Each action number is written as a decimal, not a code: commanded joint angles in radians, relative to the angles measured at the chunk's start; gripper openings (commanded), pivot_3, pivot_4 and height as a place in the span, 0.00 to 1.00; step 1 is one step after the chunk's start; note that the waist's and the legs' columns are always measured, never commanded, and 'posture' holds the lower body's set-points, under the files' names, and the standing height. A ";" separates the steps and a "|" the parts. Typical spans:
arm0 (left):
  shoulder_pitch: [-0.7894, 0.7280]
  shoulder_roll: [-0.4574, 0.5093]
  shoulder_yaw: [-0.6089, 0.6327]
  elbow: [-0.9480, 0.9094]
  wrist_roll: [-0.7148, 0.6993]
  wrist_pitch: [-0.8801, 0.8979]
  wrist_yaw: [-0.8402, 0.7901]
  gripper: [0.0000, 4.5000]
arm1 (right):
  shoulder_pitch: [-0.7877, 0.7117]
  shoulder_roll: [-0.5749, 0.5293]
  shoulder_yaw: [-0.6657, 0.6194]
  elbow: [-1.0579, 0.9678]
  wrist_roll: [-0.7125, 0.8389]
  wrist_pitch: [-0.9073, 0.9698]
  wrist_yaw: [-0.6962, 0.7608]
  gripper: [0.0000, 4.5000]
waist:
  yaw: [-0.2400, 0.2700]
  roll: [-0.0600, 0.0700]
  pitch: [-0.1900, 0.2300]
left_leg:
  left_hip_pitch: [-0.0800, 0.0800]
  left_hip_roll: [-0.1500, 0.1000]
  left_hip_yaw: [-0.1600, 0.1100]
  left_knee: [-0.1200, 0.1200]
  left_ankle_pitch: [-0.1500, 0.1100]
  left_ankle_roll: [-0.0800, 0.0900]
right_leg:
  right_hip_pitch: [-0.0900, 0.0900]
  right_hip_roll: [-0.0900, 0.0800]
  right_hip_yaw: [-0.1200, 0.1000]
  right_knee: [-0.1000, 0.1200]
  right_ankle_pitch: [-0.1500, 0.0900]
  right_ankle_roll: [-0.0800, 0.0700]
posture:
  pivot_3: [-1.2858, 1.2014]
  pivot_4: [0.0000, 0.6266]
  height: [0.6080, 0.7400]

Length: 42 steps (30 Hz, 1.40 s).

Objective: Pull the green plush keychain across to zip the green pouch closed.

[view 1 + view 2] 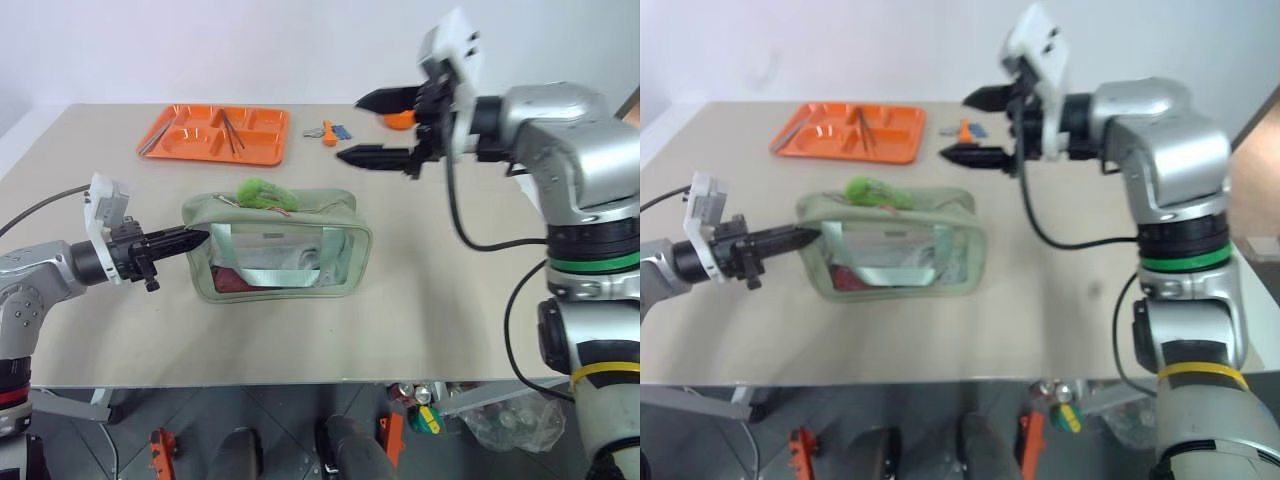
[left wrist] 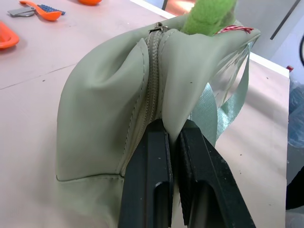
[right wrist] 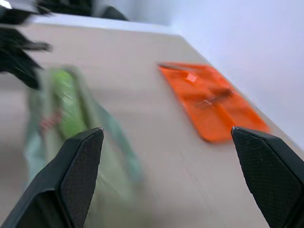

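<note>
The green pouch (image 1: 277,246) stands on the table (image 1: 430,300), near its middle. Through its clear window side, pale folded material and a dark red item are visible inside (neither can be identified further). The green plush keychain (image 1: 262,192) lies on top of the pouch along the zipper, toward the pouch's left half.

The left tool (image 1: 190,238) is closed, its fingers (image 2: 156,180) pinching the fabric at the pouch's left end beside the zipper seam. The right tool (image 1: 385,127) is spread wide and holds nothing; it hangs in the air above the table, behind and to the right of the pouch.

The orange tray (image 1: 175,150) sits at the far left of the table; its compartments hold thin utensils (image 1: 230,132). Blue-orange keys (image 1: 331,131) lie right of it. No legible writing or brand marks are discernible.
</note>
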 commanded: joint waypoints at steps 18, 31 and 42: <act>0.010 0.001 0.037 -0.038 -0.016 -0.026 0.008 0.00 | -0.086 0.195 0.136 0.173 -0.140 -0.203 0.084 0.99 | 0.007 0.000 0.000 | -0.002 -0.001 0.000 0.000 0.000 0.000 | -0.002 -0.001 -0.001 0.000 0.000 0.001 | 0.52 0.24 1.00; 0.015 -0.005 0.039 -0.041 -0.014 -0.031 0.019 0.00 | -0.076 0.237 0.147 0.244 -0.182 -0.242 0.102 0.87 | 0.007 0.000 0.000 | -0.002 -0.001 0.000 0.001 0.000 0.000 | -0.002 -0.001 0.000 0.000 0.000 0.001 | 0.52 0.24 1.00; 0.028 -0.018 0.048 -0.042 -0.021 -0.039 0.039 0.00 | -0.082 0.242 0.146 0.262 -0.197 -0.259 0.122 0.05 | 0.006 0.000 0.000 | -0.002 -0.001 0.000 0.000 0.000 0.000 | -0.002 -0.001 -0.001 0.000 0.000 0.001 | 0.52 0.24 1.00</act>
